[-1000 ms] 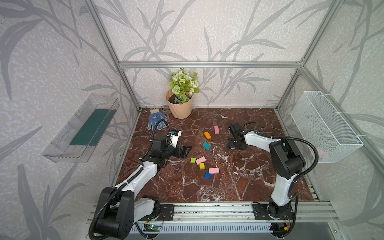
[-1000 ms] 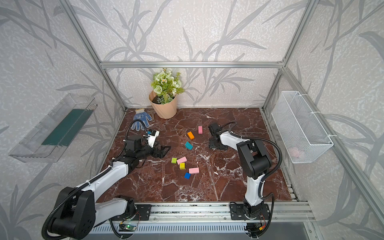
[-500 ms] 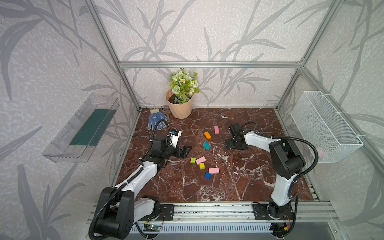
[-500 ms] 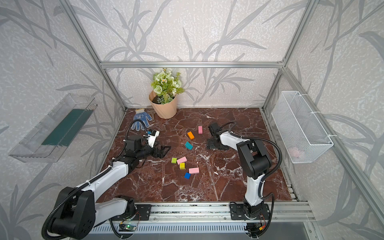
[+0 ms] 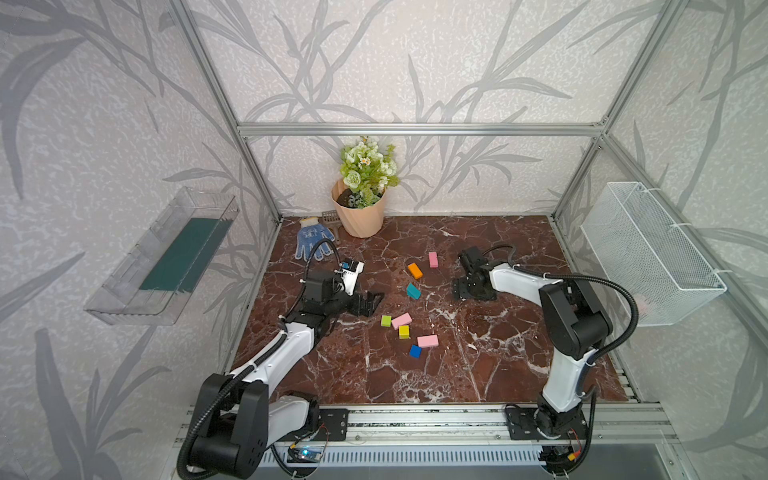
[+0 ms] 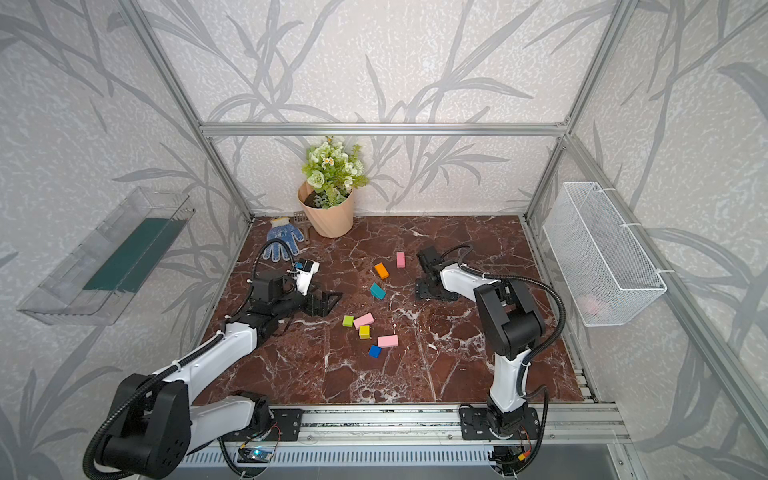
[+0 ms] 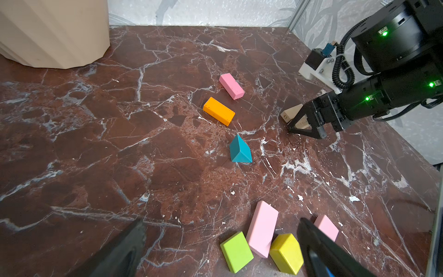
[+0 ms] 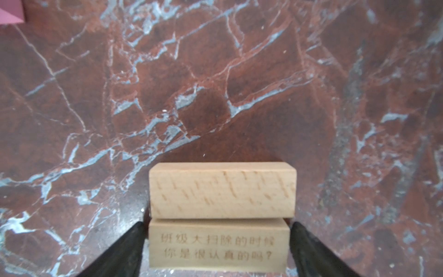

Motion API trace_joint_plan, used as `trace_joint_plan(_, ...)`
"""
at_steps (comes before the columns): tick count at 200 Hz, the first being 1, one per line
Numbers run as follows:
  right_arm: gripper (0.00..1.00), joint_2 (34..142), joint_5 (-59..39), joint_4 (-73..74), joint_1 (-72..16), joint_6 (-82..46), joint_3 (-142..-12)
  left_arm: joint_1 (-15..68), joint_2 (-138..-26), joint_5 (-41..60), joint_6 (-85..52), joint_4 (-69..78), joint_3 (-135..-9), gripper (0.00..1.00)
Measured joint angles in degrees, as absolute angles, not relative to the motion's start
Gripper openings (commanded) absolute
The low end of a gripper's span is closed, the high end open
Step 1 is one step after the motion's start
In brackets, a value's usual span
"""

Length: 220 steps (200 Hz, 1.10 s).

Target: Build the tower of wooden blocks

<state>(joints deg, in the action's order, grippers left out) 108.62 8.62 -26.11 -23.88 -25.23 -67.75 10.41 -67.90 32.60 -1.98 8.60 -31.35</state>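
Observation:
Two plain-wood blocks lie touching side by side on the marble floor, an engraved one (image 8: 218,244) and a blank one (image 8: 223,189). My right gripper (image 8: 218,226) (image 5: 473,289) is open, its fingers close to both ends of the engraved block. Loose wood blocks lie mid-floor: pink (image 5: 433,259), orange (image 5: 414,270), teal (image 5: 413,291), lime (image 5: 386,321), pink (image 5: 401,320), yellow (image 5: 404,331), pink (image 5: 427,341) and blue (image 5: 414,351). My left gripper (image 7: 221,224) (image 5: 370,301) hangs open and empty, left of the lime block (image 7: 236,251). No tower stands in view.
A peach flower pot (image 5: 360,216) and a blue glove (image 5: 312,242) sit at the back left. A wire basket (image 5: 648,253) hangs on the right wall and a clear tray (image 5: 166,262) on the left wall. Aluminium frame posts edge the floor.
The right gripper's head has shifted very slightly over the plain-wood blocks. The left arm and the loose blocks have stayed put.

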Motion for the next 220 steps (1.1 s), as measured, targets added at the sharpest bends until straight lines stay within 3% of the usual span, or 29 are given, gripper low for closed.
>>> trace_joint_plan(89,0.75,108.6,9.0,-26.2,-23.9,-25.4,-67.8,10.4,-67.9,32.6,-1.9,8.6,-31.4,0.99)
trace_joint_plan(220,0.75,108.6,9.0,-28.1,-23.6,-25.4,-68.4,10.6,-67.9,32.4,-1.9,8.6,-31.4,0.99)
